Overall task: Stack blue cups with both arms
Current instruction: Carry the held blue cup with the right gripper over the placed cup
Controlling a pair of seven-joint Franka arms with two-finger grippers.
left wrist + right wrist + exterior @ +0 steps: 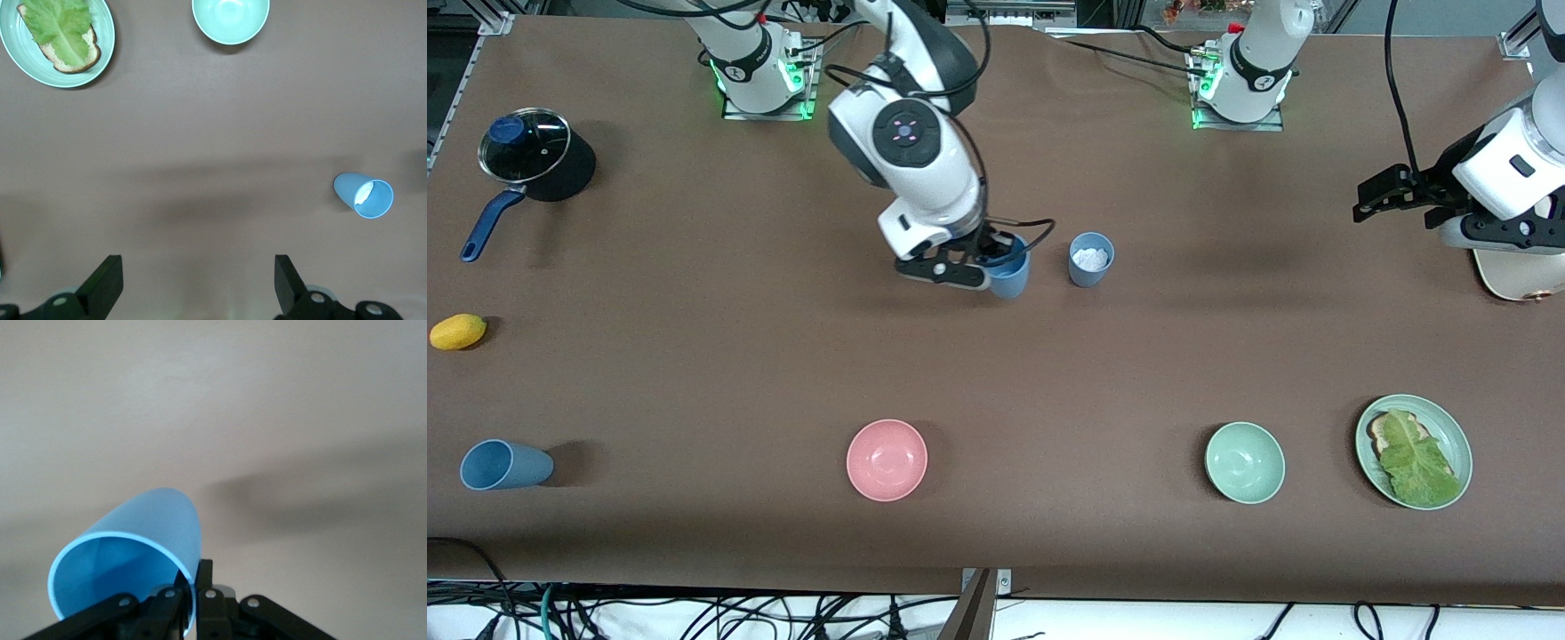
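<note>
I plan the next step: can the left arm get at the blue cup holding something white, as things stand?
Probably yes: the left gripper is open and holds nothing, and bare table lies between it and that cup.

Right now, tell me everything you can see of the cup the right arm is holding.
The blue cup is plain matte blue, tapered, without a handle, and looks like plastic. It is empty inside. The right pincer is shut on its rim, one finger inside and one outside. It hangs over the table's middle, beside another blue cup holding something white.
</note>
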